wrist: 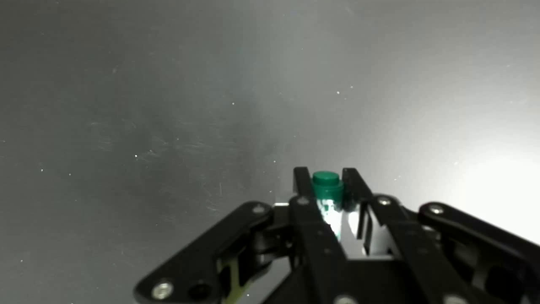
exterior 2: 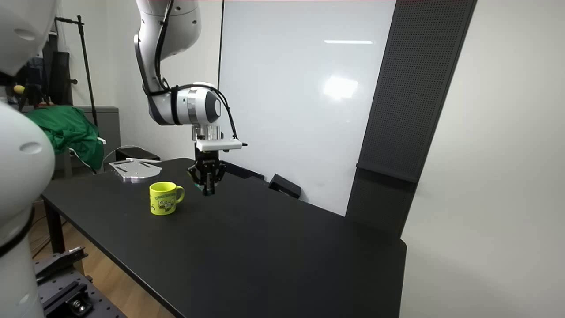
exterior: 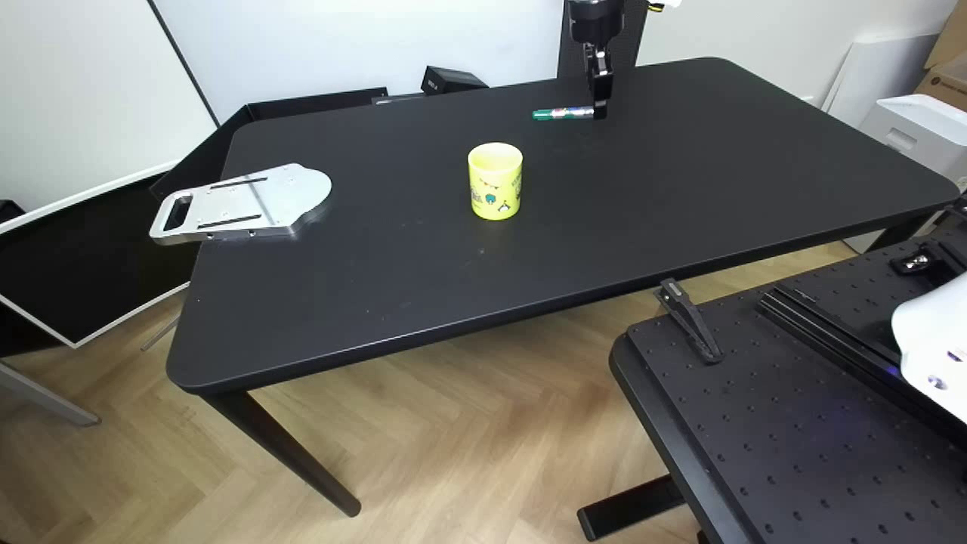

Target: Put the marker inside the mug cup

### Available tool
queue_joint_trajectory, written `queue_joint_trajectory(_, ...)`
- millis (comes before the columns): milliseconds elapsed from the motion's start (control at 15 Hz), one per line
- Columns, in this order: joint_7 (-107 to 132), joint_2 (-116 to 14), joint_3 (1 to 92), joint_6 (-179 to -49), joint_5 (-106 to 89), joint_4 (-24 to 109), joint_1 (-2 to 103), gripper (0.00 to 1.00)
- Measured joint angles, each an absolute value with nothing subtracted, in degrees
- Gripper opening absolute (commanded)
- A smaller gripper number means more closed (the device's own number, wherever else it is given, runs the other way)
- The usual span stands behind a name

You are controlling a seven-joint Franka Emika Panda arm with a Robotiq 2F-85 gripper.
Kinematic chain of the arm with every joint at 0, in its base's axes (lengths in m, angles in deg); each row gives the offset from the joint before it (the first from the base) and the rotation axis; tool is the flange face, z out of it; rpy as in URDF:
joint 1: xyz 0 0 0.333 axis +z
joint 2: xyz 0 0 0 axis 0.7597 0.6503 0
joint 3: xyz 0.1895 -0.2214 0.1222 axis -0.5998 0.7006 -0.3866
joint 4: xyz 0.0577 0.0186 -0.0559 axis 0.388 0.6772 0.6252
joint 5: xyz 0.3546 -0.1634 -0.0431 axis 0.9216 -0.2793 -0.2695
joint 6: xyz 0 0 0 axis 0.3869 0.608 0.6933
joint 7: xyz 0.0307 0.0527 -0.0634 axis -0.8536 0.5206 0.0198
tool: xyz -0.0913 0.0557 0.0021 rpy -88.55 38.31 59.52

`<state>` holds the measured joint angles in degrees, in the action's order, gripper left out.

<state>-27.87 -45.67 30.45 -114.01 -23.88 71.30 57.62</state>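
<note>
Plain black tabletop spreads between the gripper (wrist: pixel 327 179) and the mug (exterior: pixel 495 181), and the table (exterior: pixel 740 136) runs on broadly to its rounded corners. The long edge by the white panel (exterior 2: pixel 287 88) passes near the gripper; across from it, wood floor (exterior: pixel 468 408) shows between the opposite edge and a bench (exterior: pixel 801 446) dotted with holes. A metal plate (exterior: pixel 261 196) juts past the short edge, well apart from the mug. In an exterior view the arm (exterior 2: pixel 183 106) reaches over the table and bends at the wrist, so the gripper hangs pointing down, a cable (exterior 2: pixel 162 39) strapped along the white links. The fingers (wrist: pixel 302 179) are drawn in to the width of the marker (exterior: pixel 565 113), one snug on either side of it; it is lifted clear of the tabletop. It is held level, outside the mug, on the side toward the white panel. The marker is a slim cylinder with a stepped green end and a printed label. The mug stands upright, a yellow cylinder with small cartoon prints and a loop handle (exterior 2: pixel 181 194). The plate is silvery, rounded at one end, with narrow slots and a hand hole. Fine scratches and specks mark the tabletop in the wrist view, with glare at the right.
</note>
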Motion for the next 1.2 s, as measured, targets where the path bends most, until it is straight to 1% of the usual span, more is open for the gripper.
queue_joint_trajectory(267, -31.7, -48.5, 30.1, -101.6, -26.1, 69.1, 59.7, 0.06)
queue_joint_trajectory(600, -34.6, -48.5, 29.9, -86.4, -34.9, 64.8, 63.2, 0.06)
queue_joint_trajectory(800, -36.7, -47.5, 29.5, -82.8, -40.0, 62.7, 65.0, 0.06)
queue_joint_trajectory(1200, -39.8, -41.8, 28.0, -80.6, -46.6, 57.1, 68.1, 0.06)
